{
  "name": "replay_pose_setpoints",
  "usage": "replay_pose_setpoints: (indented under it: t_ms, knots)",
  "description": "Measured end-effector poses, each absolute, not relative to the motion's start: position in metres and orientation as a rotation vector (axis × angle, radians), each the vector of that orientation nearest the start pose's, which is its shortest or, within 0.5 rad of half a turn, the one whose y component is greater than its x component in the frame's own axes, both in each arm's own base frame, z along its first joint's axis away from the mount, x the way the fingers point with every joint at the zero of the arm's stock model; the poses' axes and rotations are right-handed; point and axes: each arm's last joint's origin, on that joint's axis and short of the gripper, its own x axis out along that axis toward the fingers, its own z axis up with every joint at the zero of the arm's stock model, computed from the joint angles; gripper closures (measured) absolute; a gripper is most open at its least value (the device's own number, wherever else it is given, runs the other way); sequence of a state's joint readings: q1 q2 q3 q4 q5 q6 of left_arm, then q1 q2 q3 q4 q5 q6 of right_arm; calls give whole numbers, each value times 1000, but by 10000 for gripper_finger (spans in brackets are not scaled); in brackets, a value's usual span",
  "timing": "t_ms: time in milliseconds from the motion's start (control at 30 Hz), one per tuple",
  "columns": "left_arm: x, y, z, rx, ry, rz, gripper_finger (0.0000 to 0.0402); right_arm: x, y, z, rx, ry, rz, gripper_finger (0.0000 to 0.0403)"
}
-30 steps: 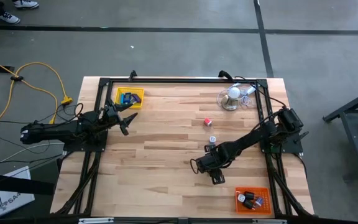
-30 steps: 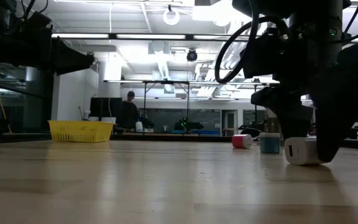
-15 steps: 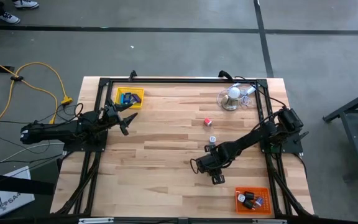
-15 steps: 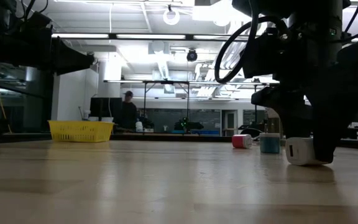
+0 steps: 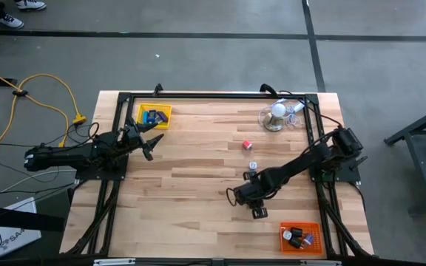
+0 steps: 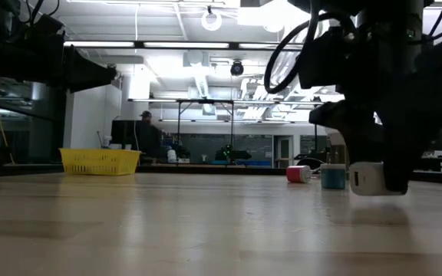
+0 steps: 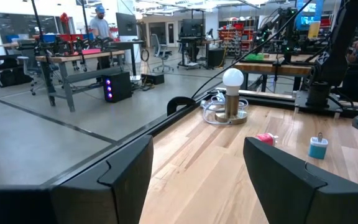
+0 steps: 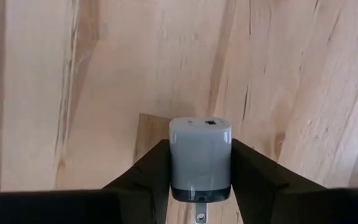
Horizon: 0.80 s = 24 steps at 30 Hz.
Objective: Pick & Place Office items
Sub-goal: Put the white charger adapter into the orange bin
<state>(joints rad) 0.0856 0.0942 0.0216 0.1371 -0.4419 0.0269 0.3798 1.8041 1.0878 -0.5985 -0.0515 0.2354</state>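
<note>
Right gripper [image 8: 201, 163] clamps a white charger block [image 8: 200, 155].

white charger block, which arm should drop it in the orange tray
Right. The right gripper already holds the white charger block in its jaws just above the wood, near the orange tray. The left gripper waits by the yellow tray.

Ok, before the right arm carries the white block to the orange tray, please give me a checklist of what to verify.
1. Grip: ok. The right gripper is shut on the white block, one finger on each side.
2. Block off the table: ok. The low view shows a gap below it.
3. Room in the orange tray: cannot tell. It already holds items.
4. Path to the tray: ok. The red piece and teal piece lie away from it.
5. Left gripper clear: ok. It is open, near the yellow tray.
</note>
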Motion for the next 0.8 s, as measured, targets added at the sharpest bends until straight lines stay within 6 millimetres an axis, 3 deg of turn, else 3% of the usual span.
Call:
replay_pose_setpoints:
  t_ms: [400, 800]
  knots:
    - [98, 21, 176, 15, -57, 529, 159, 298, 120, 181, -3, 1262, 217, 276]
    - [98, 21, 177, 15, -58, 528, 159, 255, 133, 233, -58, 1172, 152, 277]
